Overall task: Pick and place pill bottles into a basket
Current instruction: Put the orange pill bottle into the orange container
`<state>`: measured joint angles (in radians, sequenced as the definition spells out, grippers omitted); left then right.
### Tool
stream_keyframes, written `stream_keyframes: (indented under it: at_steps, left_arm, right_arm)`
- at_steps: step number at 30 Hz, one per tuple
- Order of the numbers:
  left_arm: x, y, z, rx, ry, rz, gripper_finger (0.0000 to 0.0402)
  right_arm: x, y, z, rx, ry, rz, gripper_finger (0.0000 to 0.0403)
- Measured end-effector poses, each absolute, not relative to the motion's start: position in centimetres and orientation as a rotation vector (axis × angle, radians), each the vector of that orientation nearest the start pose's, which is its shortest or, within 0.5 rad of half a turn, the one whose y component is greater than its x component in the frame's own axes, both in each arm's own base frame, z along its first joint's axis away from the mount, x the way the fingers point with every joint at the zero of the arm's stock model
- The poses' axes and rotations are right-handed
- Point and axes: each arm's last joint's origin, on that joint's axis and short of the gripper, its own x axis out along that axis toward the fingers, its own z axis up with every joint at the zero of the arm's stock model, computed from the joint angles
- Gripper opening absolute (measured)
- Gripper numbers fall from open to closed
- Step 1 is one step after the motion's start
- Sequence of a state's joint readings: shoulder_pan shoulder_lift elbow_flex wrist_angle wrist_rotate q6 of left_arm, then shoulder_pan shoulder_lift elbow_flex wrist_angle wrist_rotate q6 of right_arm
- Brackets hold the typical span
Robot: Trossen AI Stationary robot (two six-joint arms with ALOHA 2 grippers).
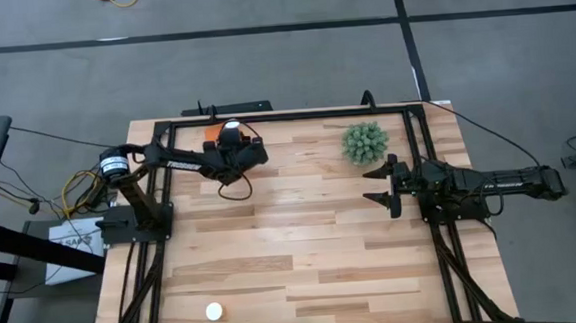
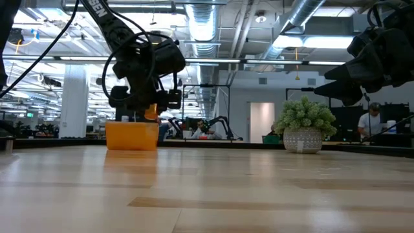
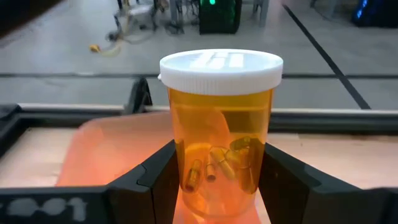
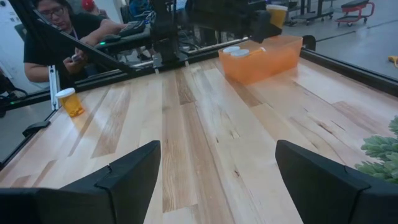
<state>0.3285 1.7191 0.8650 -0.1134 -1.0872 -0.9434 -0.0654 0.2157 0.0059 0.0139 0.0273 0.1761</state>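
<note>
My left gripper (image 1: 232,143) is at the far left of the table over the orange basket (image 2: 132,136), shut on a pill bottle (image 3: 217,143) with a white cap (image 3: 221,68) and capsules inside. The basket also shows in the right wrist view (image 4: 264,56), with white caps (image 4: 239,52) of bottles inside it. Another pill bottle (image 1: 214,311) stands alone on its base near the table's front edge, also seen in the right wrist view (image 4: 69,101). My right gripper (image 1: 385,186) is open and empty at the right, near the plant. My left gripper pinches the bottle's orange body (image 3: 180,168) between its two fingers (image 3: 155,180), on its lower half, below the cap. The fingers point toward the table's far edge, one on either side. The bottle stands upright, cap up, lifted above the basket floor (image 3: 106,149).
A green spiky plant in a pot (image 1: 365,142) stands at the far right, just beyond my right gripper. A dark metal frame (image 1: 295,114) runs along the table's edges. The wide middle of the wooden table (image 1: 303,241) is bare. A person (image 4: 62,25) sits beyond the table.
</note>
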Motion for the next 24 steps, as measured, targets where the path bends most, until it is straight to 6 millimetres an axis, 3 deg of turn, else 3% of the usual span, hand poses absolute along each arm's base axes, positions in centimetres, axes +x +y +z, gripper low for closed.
stream_keyframes:
  at_steps: [16, 24]
  left_arm:
    - [28.0, 14.5, 14.7, -0.559, 0.359, 1.504, 0.0169]
    - [28.0, 14.5, 14.7, -0.575, 0.364, 1.495, 0.0171]
  right_arm:
    - [10.9, -0.8, 14.9, 0.179, 0.187, -0.109, 0.0311]
    - [10.9, -0.8, 14.9, 0.179, 0.187, -0.109, 0.0311]
